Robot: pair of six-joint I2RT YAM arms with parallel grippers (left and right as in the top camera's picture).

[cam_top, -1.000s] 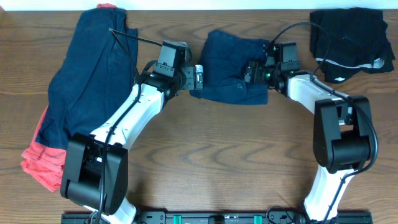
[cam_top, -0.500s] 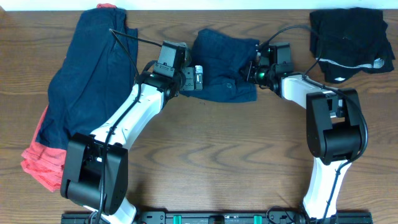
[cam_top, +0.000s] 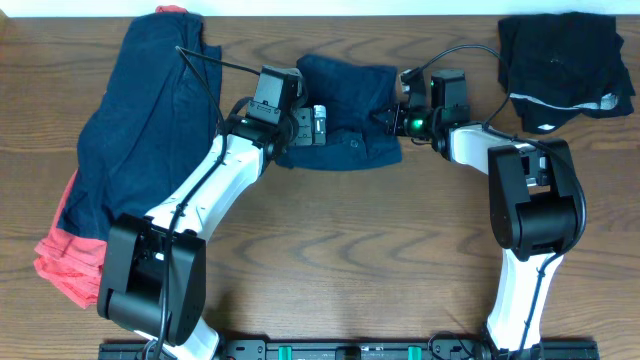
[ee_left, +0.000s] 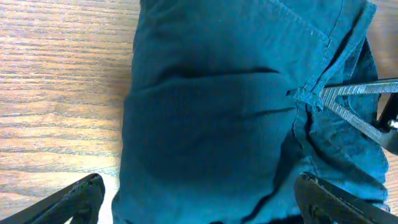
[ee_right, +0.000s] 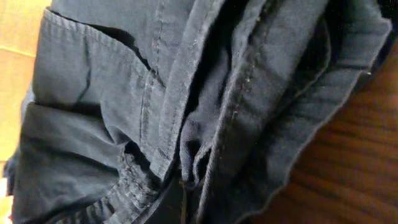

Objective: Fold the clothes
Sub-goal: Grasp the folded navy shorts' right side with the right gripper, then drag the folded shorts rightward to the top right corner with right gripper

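A folded pair of navy shorts [cam_top: 345,115], one of the clothes, lies at the middle back of the table. My right gripper [cam_top: 393,118] is shut on its right edge; in the right wrist view the bunched hems [ee_right: 205,124] fill the frame and hide the fingertips. At the shorts' left edge my left gripper [cam_top: 318,126] stands open. In the left wrist view its fingers [ee_left: 81,198] straddle the cloth [ee_left: 224,118] with nothing pinched.
A large navy garment [cam_top: 150,120] lies spread at the left over a coral-red one [cam_top: 68,262]. A heap of black clothes [cam_top: 560,60] sits at the back right corner. Bare wooden table [cam_top: 350,250] runs along the front.
My right gripper has shut on the shorts' right edge and moved left and slightly back, shifting the shorts toward the left gripper. The left arm has stayed put.
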